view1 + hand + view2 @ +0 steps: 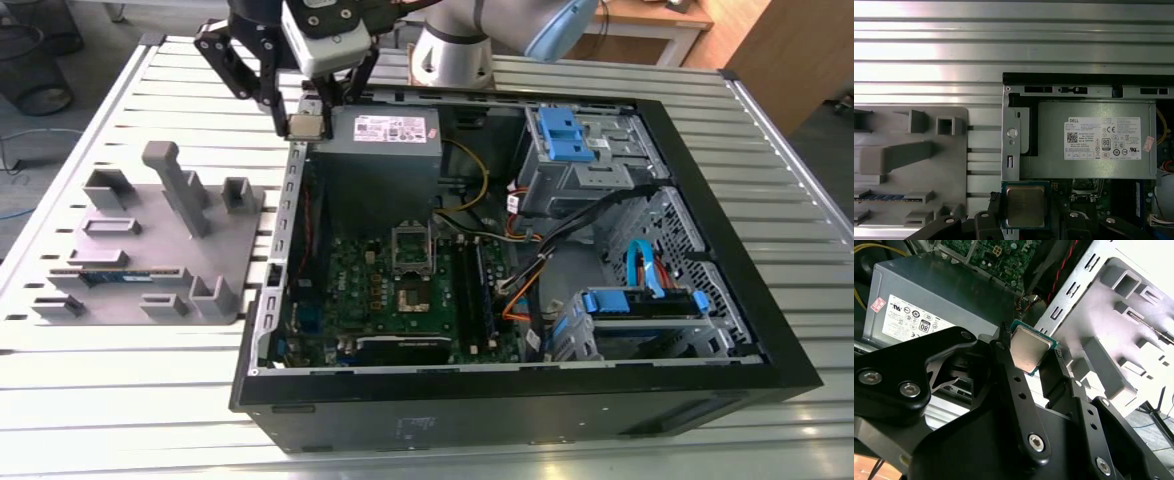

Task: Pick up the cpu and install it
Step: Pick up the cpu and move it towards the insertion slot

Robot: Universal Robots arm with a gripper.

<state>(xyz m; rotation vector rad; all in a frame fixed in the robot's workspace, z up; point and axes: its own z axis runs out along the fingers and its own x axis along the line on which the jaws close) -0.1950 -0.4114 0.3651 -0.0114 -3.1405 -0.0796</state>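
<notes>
While the white label [1104, 138] on the grey power supply box [1089, 165] carries print and marks I leave unread, my claw [1025, 212] is closed to the width of the cpu [1025, 205], pinching two opposite edges, silver top showing in both wrist views. I hold it aloft over the open computer case's [534, 385] edge, just beside that box; the grey parts holder [147, 250] sits on the slatted table [107, 400], on the exterior view's left
</notes>
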